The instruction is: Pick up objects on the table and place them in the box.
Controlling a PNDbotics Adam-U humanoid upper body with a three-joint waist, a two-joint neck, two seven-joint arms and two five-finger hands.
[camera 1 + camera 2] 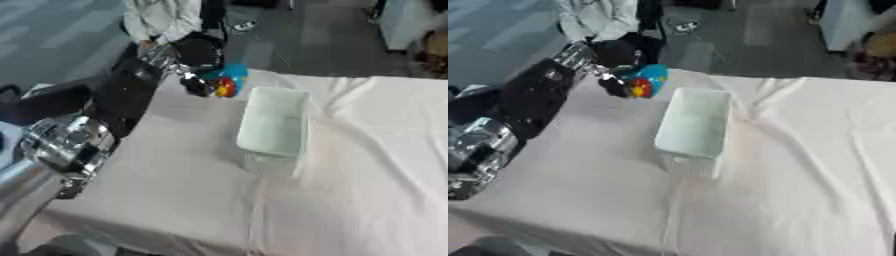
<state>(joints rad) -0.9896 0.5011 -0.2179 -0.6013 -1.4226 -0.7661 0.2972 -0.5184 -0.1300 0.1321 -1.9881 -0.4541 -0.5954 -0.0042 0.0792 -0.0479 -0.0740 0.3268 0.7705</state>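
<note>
My left hand (198, 54) reaches across the table's far left edge from the left side. Its black fingers are curled around a small toy (229, 82) coloured blue, red and yellow. The toy hangs just left of the far end of the pale, see-through box (274, 122), which stands lengthwise in the middle of the table. I cannot make out anything inside the box. The right hand shows in neither view.
A white cloth (376, 165) with folds covers the table. My left forearm (127, 95) stretches over the table's left part. A person (162, 20) sits beyond the far edge, apart from the toy. Grey floor lies beyond.
</note>
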